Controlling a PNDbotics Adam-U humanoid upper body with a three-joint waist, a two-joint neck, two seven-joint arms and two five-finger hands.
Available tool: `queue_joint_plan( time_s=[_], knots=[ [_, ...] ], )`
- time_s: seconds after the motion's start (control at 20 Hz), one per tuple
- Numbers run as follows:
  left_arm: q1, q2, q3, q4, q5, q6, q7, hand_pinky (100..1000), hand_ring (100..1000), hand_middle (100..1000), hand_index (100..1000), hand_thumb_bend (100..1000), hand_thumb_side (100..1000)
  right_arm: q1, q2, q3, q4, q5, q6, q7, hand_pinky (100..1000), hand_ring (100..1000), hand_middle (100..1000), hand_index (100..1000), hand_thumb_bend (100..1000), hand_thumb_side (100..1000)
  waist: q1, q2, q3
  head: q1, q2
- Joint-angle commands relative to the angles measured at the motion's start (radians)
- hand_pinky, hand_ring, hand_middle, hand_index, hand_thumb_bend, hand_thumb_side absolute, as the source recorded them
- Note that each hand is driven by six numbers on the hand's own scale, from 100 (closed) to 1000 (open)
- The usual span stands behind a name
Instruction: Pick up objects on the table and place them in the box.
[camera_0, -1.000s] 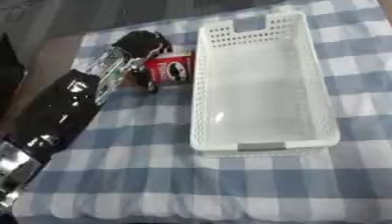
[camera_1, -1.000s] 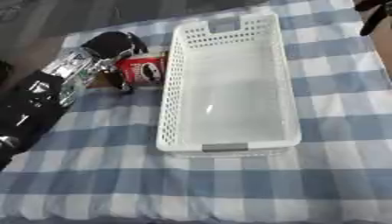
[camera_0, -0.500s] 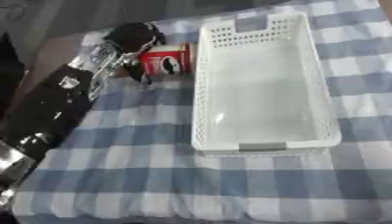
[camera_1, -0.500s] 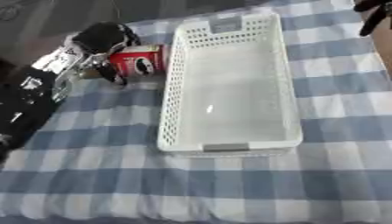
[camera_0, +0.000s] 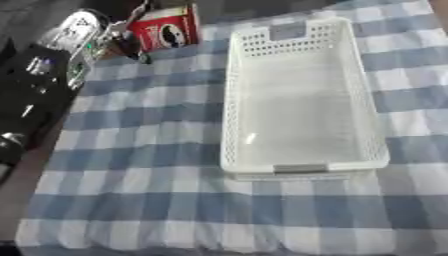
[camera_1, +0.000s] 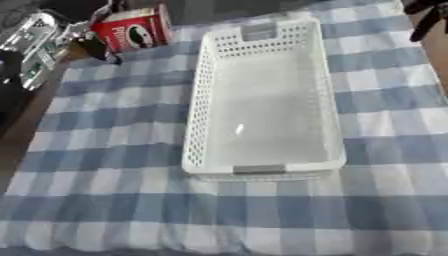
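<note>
A red can (camera_0: 166, 32) with a dark round logo is held tilted at the far left, above the back edge of the checked cloth. My left hand (camera_0: 129, 44) is shut on it, with dark fingers curled round its left side; the black and silver forearm (camera_0: 52, 65) runs down the left edge. The white perforated box (camera_0: 302, 95) lies lengthwise in the middle with nothing inside it, to the right of the can. A dark part of my right hand (camera_1: 424, 20) shows at the top right corner, well away from the box.
A blue and white checked cloth (camera_0: 149, 150) covers the table. Its left edge drops off to a dark floor (camera_1: 13, 145) beside my left arm. The box has a grey handle tab (camera_0: 300, 169) at its near end.
My left hand has lifted the red can off the cloth beside the box and carried it up toward the far left. The box has stayed put.
</note>
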Motion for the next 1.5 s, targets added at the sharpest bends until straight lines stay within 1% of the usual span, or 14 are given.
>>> queue_joint_plan(
  time_s=[0.05, 0.2, 0.25, 0.45, 0.5, 0.55, 0.85, 1.2, 1.25, 1.3, 1.5],
  knots=[
    [-0.025, 0.064, 0.021, -0.062, 0.030, 0.005, -0.005, 100, 100, 110, 220, 777, 100, -0.012, 0.003, -0.001, -0.011, -0.002, 0.001, 0.000, 368, 583, 684, 848, 100, 781, -0.011, -0.023, -0.001, -0.001, -0.004],
    [-0.036, 0.075, 0.021, -0.118, 0.074, 0.012, -0.013, 100, 100, 106, 216, 759, 100, -0.012, 0.006, -0.001, -0.012, -0.001, 0.002, -0.001, 369, 583, 684, 847, 100, 780, -0.011, -0.028, -0.007, -0.001, -0.004],
    [-0.042, 0.073, 0.020, -0.136, 0.092, 0.017, -0.014, 100, 100, 104, 214, 739, 100, -0.012, 0.008, -0.001, -0.012, -0.001, 0.003, -0.001, 369, 583, 684, 847, 100, 780, -0.011, -0.030, -0.010, -0.001, -0.004],
    [-0.069, 0.050, 0.007, -0.189, 0.151, 0.029, -0.025, 100, 100, 100, 211, 704, 100, -0.015, 0.012, 0.000, -0.012, -0.002, 0.005, 0.000, 369, 583, 684, 847, 100, 778, -0.011, -0.036, -0.031, 0.004, -0.004],
    [-0.077, 0.043, -0.001, -0.199, 0.159, 0.027, -0.031, 100, 100, 100, 211, 721, 186, -0.016, 0.013, 0.000, -0.011, -0.002, 0.005, 0.000, 369, 583, 684, 847, 100, 875, -0.011, -0.037, -0.038, 0.004, -0.004],
    [-0.085, 0.035, -0.008, -0.208, 0.165, 0.023, -0.037, 100, 100, 100, 211, 704, 100, -0.018, 0.013, 0.000, -0.011, -0.002, 0.006, 0.000, 369, 583, 684, 847, 100, 778, -0.010, -0.039, -0.046, 0.006, -0.004],
    [-0.132, -0.019, -0.037, -0.229, 0.180, 0.012, -0.067, 100, 100, 100, 210, 673, 100, -0.019, 0.012, 0.004, -0.010, -0.002, 0.010, 0.005, 368, 583, 683, 848, 100, 778, 0.003, -0.049, -0.098, 0.017, -0.004],
    [-0.146, -0.093, -0.059, -0.218, 0.178, 0.002, -0.078, 100, 100, 100, 208, 638, 100, -0.022, 0.005, 0.009, -0.012, -0.008, 0.011, 0.017, 367, 583, 683, 849, 100, 777, 0.022, -0.052, -0.154, 0.017, -0.004],
    [-0.145, -0.102, -0.059, -0.214, 0.177, 0.002, -0.077, 100, 100, 100, 206, 616, 100, -0.023, 0.003, 0.009, -0.012, -0.008, 0.011, 0.018, 367, 583, 682, 849, 100, 777, 0.024, -0.051, -0.160, 0.017, -0.004],
    [-0.144, -0.112, -0.059, -0.210, 0.178, 0.003, -0.075, 100, 100, 100, 206, 616, 100, -0.023, 0.002, 0.009, -0.012, -0.008, 0.011, 0.019, 367, 583, 682, 849, 100, 777, 0.027, -0.051, -0.165, 0.016, -0.004],
    [-0.133, -0.154, -0.058, -0.191, 0.189, 0.010, -0.063, 100, 100, 100, 202, 544, 100, -0.026, 0.000, 0.009, -0.012, -0.009, 0.010, 0.022, 366, 583, 682, 850, 100, 777, 0.030, -0.046, -0.177, 0.017, -0.004]
  ],
)
